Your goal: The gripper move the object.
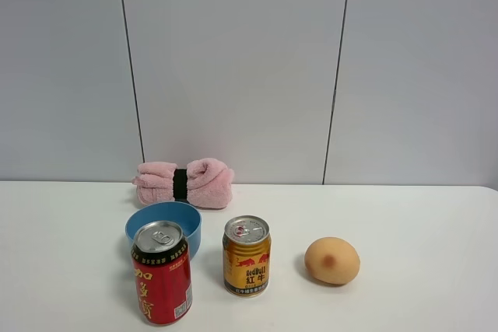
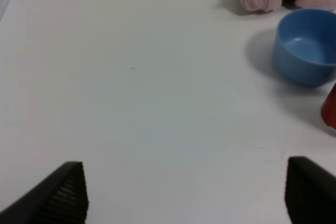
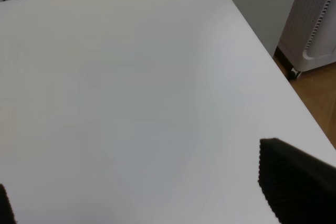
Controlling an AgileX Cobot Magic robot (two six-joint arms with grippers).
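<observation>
pink rolled towel (image 1: 184,183) at table's back edge by wall, 12 o'clock of blue bowl (image 1: 165,225), almost touching. left gripper (image 2: 184,192) spread wide, empty; right gripper (image 3: 152,192) same. risk: reach clips bowl or red can (image 1: 162,271).

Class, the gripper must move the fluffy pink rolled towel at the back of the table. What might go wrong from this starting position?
1. The pink rolled towel lies behind the blue bowl and red can; a low reach could knock them.
2. The open left gripper is far from the towel, so the approach is long.
3. The soft towel may sag or slip unless gripped near its black band.
</observation>
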